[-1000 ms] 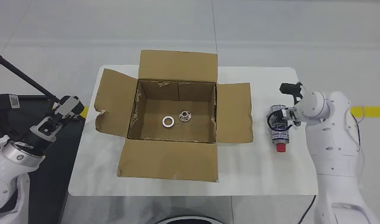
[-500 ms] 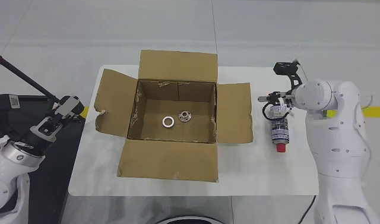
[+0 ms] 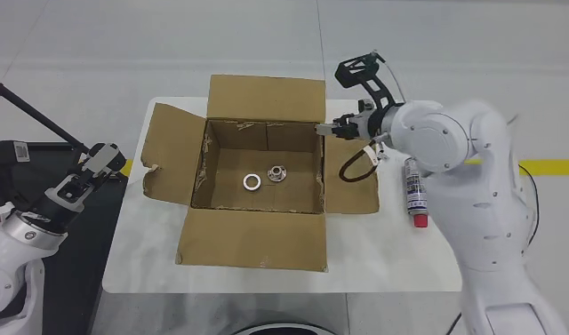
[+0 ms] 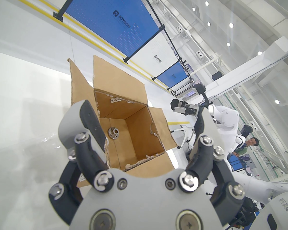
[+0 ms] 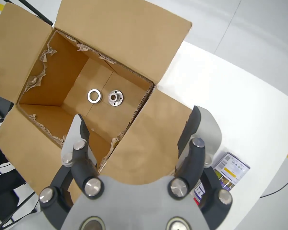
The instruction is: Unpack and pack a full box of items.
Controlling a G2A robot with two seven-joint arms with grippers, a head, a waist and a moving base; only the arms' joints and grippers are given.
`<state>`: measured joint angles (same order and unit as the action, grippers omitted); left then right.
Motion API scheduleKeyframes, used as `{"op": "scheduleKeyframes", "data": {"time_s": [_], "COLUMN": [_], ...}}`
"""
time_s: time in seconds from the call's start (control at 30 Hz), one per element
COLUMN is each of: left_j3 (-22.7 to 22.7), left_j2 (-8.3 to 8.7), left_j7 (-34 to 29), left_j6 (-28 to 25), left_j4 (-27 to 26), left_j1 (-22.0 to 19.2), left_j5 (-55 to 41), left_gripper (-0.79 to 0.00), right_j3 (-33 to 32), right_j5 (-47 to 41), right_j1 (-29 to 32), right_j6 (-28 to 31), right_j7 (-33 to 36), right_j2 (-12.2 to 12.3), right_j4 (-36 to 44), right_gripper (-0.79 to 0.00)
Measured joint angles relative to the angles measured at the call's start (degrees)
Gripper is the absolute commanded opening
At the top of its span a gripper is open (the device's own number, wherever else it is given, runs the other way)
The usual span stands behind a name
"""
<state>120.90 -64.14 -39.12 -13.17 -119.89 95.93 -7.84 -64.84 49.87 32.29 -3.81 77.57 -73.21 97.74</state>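
Observation:
The open cardboard box [image 3: 267, 97] stands mid-table with all its flaps folded out. On its floor lie a metal ring [image 3: 252, 181] and a flanged metal hub [image 3: 278, 171], seen again as the ring [image 5: 94, 96] and the hub [image 5: 115, 98]. A spray can [image 3: 414, 193] with a red cap lies on its side on the table to the right of the box. My right gripper [image 3: 331, 129] hangs open and empty above the box's right wall; its fingers [image 5: 79, 126] frame that edge. My left gripper [image 3: 100, 160] is open and empty, off the table's left side.
The white table [image 3: 400, 264] has bare room in front of the box and around the can [image 5: 226, 171]. A black stand [image 3: 36, 117] rises left of the table. From the left wrist, the box [image 4: 120, 89] and hub [image 4: 112, 132] show between the fingers.
My right gripper has left the spray can lying on the table and swung up and left to the box's right edge. The left arm has not moved.

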Motion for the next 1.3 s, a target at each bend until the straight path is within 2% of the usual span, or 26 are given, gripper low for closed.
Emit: {"op": "scheduleKeyframes", "data": {"time_s": [0.07,0.23,0.37,0.83,0.9,1.03,1.3], "left_j3": [0.00,0.00,0.00,0.00,0.00,0.00,0.00], "left_j2": [0.00,0.00,0.00,0.00,0.00,0.00,0.00], "left_j7": [0.00,0.00,0.00,0.00,0.00,0.00,0.00], "left_j6": [0.00,0.00,0.00,0.00,0.00,0.00,0.00], "left_j4": [0.00,0.00,0.00,0.00,0.00,0.00,0.00], "left_j1": [0.00,0.00,0.00,0.00,0.00,0.00,0.00], "left_j5": [0.00,0.00,0.00,0.00,0.00,0.00,0.00], "left_gripper": [0.000,0.000,0.000,0.000,0.000,0.000,0.000], "right_j3": [0.76,1.88,5.53,24.05,25.81,27.06,27.00], "right_j5": [0.37,-5.65,-7.60,-10.16,-10.64,-13.02,-13.24], "right_j1": [-0.99,-2.12,-2.38,-5.42,-6.13,-7.50,-7.70], "right_j6": [-0.73,-0.22,-0.09,-0.55,-0.86,-1.65,-1.76], "right_j7": [-0.88,-1.75,-2.50,-11.50,-13.00,-16.06,-16.31], "right_j2": [-0.19,-0.68,-1.32,-6.49,-7.43,-8.96,-9.06], "right_j4": [-0.20,-0.05,-1.67,-18.52,-21.56,-26.73,-27.15], "right_gripper": [-0.015,-0.018,-0.022,-0.037,0.000,0.000,0.000]}}
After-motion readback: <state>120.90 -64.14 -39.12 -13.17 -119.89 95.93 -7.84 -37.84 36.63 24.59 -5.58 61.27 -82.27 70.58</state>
